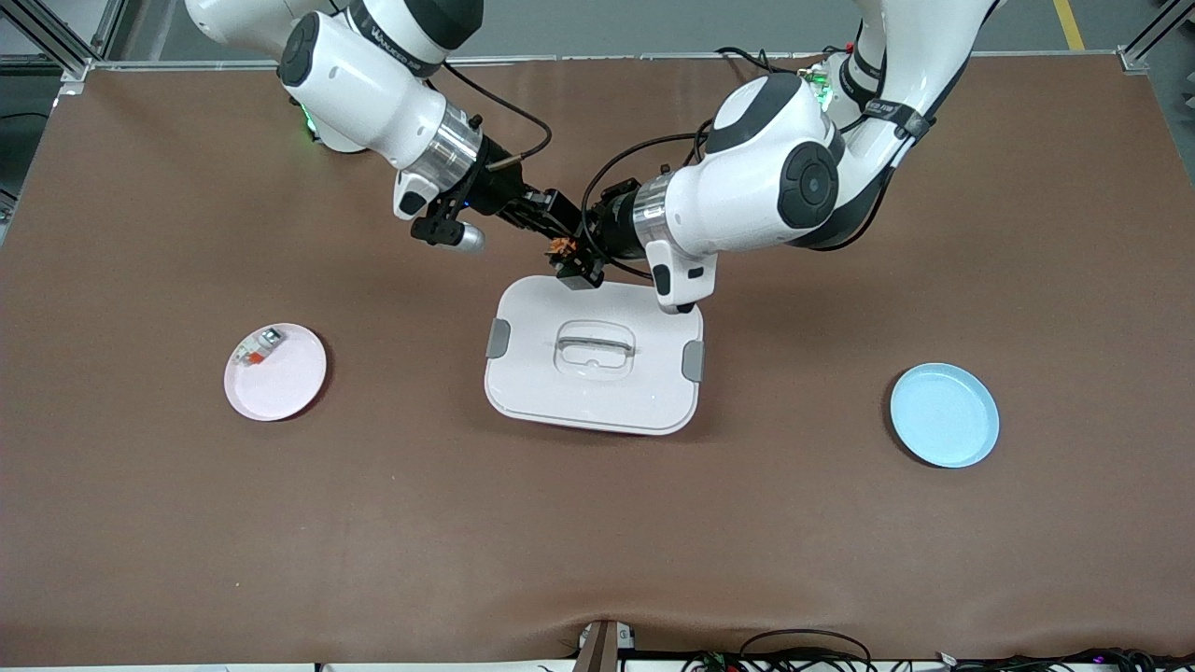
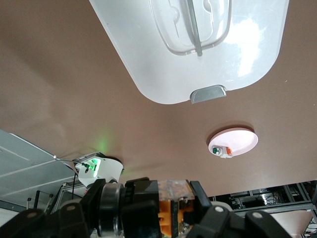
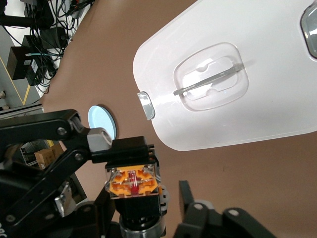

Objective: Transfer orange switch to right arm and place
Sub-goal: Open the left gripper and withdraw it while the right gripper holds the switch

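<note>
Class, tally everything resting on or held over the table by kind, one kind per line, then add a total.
Plates: 2, pink plate and blue plate
Lidded white container: 1
Switch components: 2, the orange switch held between the two pincers, and a white-grey piece on the pink plate
Total: 5

Both arms: glossy white shells, rounded links, black round joint caps, silver metal wrist rings. Right arm carries grey lettering on a black band; a small silver cylinder hangs by its wrist. Left arm has black cables looped at the wrist and a black strap. Green lights glow near both bases. Grippers black.
</note>
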Action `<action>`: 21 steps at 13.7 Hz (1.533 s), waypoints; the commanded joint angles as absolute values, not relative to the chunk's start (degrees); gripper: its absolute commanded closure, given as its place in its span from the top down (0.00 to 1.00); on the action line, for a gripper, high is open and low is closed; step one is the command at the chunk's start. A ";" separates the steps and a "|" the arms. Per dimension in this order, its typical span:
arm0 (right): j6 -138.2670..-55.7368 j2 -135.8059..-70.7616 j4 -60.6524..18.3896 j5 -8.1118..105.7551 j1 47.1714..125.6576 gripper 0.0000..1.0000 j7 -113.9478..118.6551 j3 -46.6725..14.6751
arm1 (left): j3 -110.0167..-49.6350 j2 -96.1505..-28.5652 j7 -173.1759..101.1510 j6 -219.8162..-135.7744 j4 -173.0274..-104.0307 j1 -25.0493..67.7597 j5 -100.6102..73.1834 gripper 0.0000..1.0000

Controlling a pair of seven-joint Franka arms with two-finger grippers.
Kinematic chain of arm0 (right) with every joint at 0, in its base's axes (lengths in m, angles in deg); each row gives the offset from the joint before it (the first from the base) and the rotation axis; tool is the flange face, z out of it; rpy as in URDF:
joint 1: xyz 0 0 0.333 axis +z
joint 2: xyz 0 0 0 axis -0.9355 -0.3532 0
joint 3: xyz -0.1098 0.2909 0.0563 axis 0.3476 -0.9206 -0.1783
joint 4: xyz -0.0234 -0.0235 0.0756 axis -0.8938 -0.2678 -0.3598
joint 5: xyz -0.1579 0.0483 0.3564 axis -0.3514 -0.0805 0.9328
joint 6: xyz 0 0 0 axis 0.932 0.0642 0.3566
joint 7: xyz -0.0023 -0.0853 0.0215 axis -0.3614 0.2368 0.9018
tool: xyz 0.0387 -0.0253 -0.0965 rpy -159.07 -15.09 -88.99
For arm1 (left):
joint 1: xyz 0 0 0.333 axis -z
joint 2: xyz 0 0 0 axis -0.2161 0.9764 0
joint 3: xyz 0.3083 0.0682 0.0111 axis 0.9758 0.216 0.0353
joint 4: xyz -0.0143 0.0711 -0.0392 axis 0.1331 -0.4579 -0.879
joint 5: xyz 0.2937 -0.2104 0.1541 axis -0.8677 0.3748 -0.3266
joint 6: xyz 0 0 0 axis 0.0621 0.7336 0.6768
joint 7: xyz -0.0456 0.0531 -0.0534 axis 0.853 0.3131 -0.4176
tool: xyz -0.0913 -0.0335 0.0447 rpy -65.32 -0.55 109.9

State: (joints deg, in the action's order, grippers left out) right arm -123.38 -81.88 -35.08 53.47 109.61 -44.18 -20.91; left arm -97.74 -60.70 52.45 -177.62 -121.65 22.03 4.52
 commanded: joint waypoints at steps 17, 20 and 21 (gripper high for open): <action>-100.07 -81.93 -26.53 51.37 100.71 0.00 -31.99 -19.95 | -97.80 -65.82 48.26 -172.45 -118.09 11.09 -11.70 1.00; -90.31 -81.32 -25.65 41.11 97.01 0.00 -21.61 -19.87 | -97.62 -69.43 35.29 -166.21 -118.18 5.47 -17.50 1.00; -87.93 -81.14 -25.73 36.02 95.78 0.00 -16.35 -19.87 | -97.54 -70.22 30.71 -164.62 -118.18 3.27 -17.78 1.00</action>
State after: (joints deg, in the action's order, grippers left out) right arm -92.01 -81.92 -26.23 42.24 98.13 -23.03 -19.22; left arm -97.35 -67.46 37.55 -167.66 -117.39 6.65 -15.96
